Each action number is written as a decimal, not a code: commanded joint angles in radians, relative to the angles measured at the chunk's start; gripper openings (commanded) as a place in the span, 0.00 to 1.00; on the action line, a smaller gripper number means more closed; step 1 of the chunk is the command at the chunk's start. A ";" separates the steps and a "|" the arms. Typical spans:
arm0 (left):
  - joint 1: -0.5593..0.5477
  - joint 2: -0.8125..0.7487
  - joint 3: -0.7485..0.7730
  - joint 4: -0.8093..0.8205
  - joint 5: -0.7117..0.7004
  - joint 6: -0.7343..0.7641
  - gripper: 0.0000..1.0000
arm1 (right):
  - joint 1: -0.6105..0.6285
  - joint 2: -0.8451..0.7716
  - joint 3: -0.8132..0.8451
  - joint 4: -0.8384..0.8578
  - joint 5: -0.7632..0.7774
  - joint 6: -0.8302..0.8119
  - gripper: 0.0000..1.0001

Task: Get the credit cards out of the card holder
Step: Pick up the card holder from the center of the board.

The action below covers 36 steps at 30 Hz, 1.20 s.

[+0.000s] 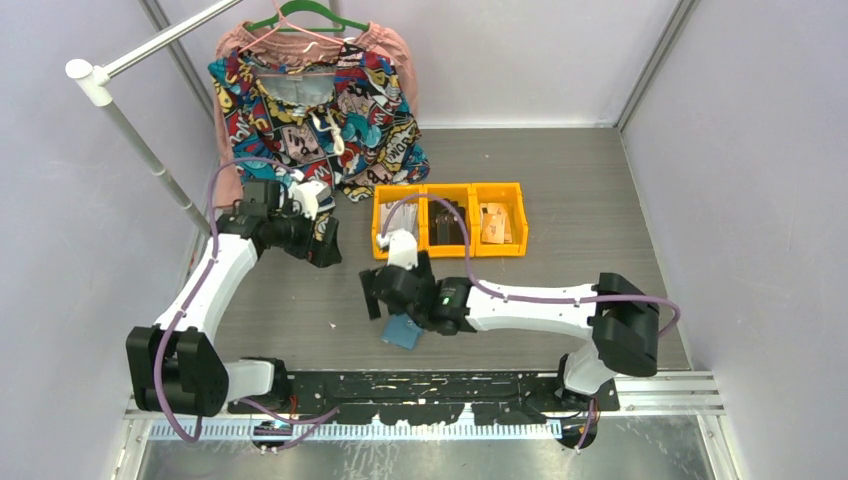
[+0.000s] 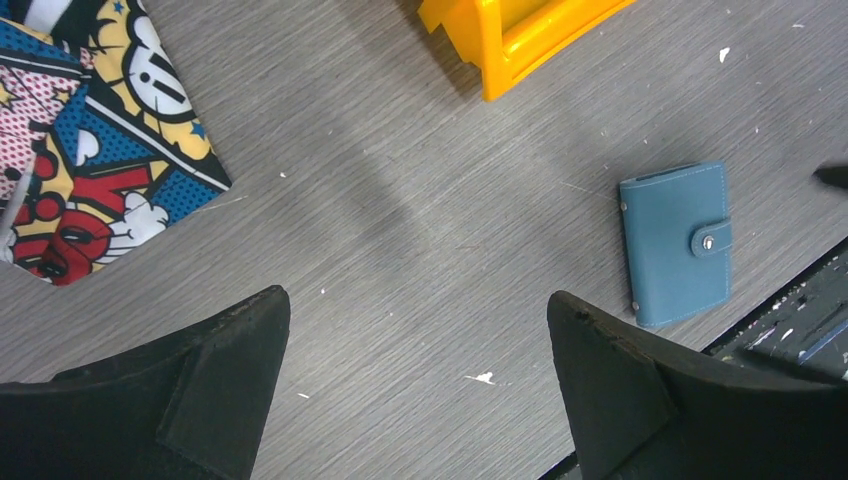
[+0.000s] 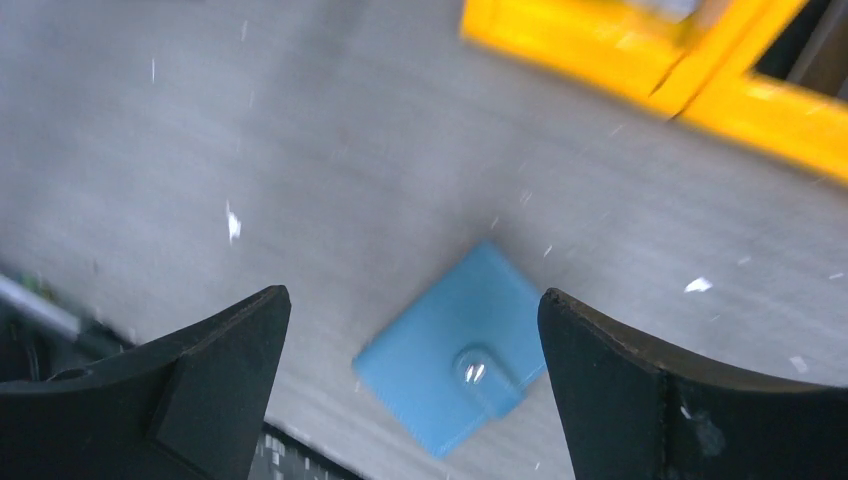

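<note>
**Card holder closed on the worktop, both end effectors open and empty**

Top external view: the card holder (image 1: 403, 331) is a small teal-blue rectangle lying flat on the grey worktop (image 1: 580, 200), close to its near edge. The right end effector (image 1: 385, 300) hangs just above it and covers part of it. The left end effector (image 1: 325, 245) is well apart, beside a comic-print garment (image 1: 320, 110) on a hanger. The lettering in that print is partly readable. A row of orange bins (image 1: 448, 220) stands farther back.

Left wrist view: the card holder (image 2: 675, 245) shows a stitched teal cover, shut, with its snap tab (image 2: 710, 240) folded over one long edge and fastened by a metal stud. No writing can be made out on it. It lies near the dark rail (image 2: 790, 320) at the worktop's edge. The left end effector (image 2: 418, 298) has its two black fingers spread wide with only bare worktop (image 2: 400, 200) between them. A corner of an orange bin (image 2: 520, 40) and the garment (image 2: 90, 150) sit at the top.

Right wrist view, blurred: the card holder (image 3: 455, 350) lies skewed below, tab (image 3: 480, 370) up. The right end effector (image 3: 415, 298) is fully spread, and its fingers (image 3: 230, 380) touch nothing. The orange bins (image 3: 640, 60) cross the upper right.
</note>
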 commanded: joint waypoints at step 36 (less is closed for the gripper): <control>0.024 -0.044 0.127 -0.148 0.103 0.039 1.00 | 0.136 0.360 0.169 -0.438 0.157 0.565 0.99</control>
